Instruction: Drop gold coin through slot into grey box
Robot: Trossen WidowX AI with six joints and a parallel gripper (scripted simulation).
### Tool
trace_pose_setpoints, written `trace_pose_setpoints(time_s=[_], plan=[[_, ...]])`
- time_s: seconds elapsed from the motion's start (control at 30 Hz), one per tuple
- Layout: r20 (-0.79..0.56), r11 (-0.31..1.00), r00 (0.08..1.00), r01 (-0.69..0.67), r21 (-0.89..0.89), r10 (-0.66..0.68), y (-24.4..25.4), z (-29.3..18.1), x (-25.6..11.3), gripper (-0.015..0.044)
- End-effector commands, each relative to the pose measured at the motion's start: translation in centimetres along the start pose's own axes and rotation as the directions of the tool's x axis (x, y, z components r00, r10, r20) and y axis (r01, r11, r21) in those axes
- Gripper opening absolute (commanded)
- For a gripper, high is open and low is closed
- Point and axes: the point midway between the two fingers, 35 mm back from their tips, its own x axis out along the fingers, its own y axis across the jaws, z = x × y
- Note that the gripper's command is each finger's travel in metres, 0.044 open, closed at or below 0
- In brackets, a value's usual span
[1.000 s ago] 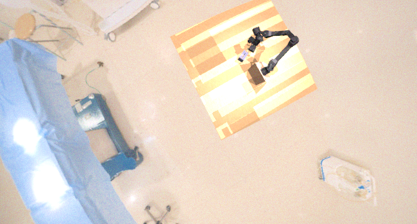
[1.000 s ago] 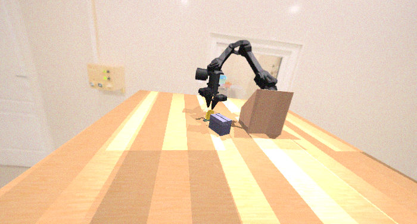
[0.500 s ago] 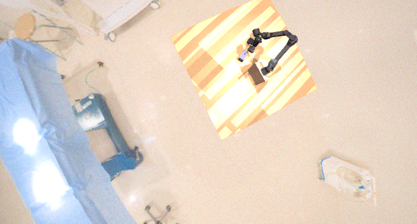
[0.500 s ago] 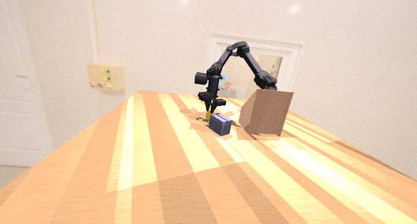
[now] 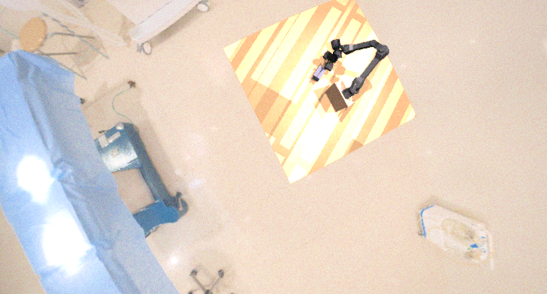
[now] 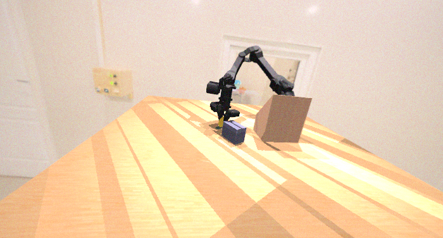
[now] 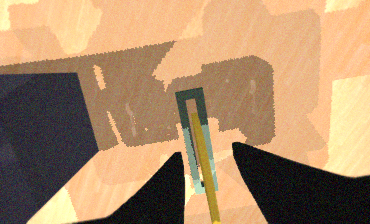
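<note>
The gold coin (image 6: 221,122) (image 7: 205,167) stands on edge in the dark-green holder (image 6: 218,128) (image 7: 189,94). In the wrist view it is seen edge-on and slightly askew to the holder's long sides. My gripper (image 6: 223,119) (image 7: 207,153) points down over the coin. Its fingers are part open, one on each side of the coin, with a gap visible on both sides. The closed grey box (image 5: 319,72) (image 6: 233,135) (image 7: 33,115) looks bluish and stands close beside the holder. Its narrow lid slot shows in the exterior view; in the wrist view only a dark part of the box shows.
A large brown panel-like block (image 5: 336,98) (image 6: 285,119) stands upright near the arm's base, to the right of the box in the exterior view. The striped wooden table top (image 5: 312,142) (image 6: 177,178) carries strong patches of light and shadow.
</note>
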Motion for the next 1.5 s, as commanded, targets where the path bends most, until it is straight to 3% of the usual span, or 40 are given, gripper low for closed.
trace_pose_setpoints(time_s=[0.0, 0.17, 0.33, 0.47, 0.73, 1.47], plan=[[-0.003, 1.0, 1.0, -0.009, -0.009, 0.009, 0.3, -0.2, 0.8, 0.0161], [-0.004, 1.0, 1.0, -0.008, -0.01, 0.008, 0.4, -0.3, 1.3, 0.0161], [-0.004, 1.0, 1.0, -0.008, -0.01, 0.008, 0.4, -0.3, 1.3, 0.0029], [-0.004, 1.0, 1.0, -0.008, -0.01, 0.008, 0.4, -0.3, 1.3, 0.0003], [-0.003, 1.0, 1.0, -0.008, -0.01, 0.008, 0.3, -0.2, 1.2, 0.0], [0.001, 1.0, 1.0, -0.015, -0.009, 0.015, 0.2, 0.3, -4.2, 0.0]])
